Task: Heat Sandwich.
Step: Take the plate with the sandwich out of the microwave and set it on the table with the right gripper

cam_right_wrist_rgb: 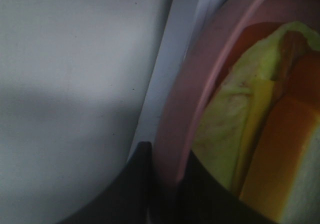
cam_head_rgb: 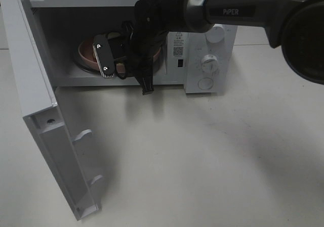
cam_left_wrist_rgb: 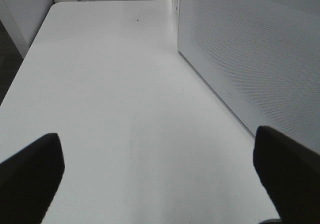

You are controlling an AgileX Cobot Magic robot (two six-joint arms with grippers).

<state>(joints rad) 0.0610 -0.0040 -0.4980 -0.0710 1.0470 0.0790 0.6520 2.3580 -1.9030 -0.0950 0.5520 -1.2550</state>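
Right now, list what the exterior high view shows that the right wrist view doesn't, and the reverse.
Only exterior high: the whole microwave with its knobs, its door swung open, and the right arm reaching into the cavity.

Only right wrist: the sandwich close up, with green lettuce and orange filling, and the right gripper shut on the plate's rim.

Both: the pink plate at the cavity, and the white table.

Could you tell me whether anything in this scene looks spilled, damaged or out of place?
Nothing stands out. The sandwich sits on the pink plate inside the open microwave, with the right gripper closed on the plate's rim. No spill shows.
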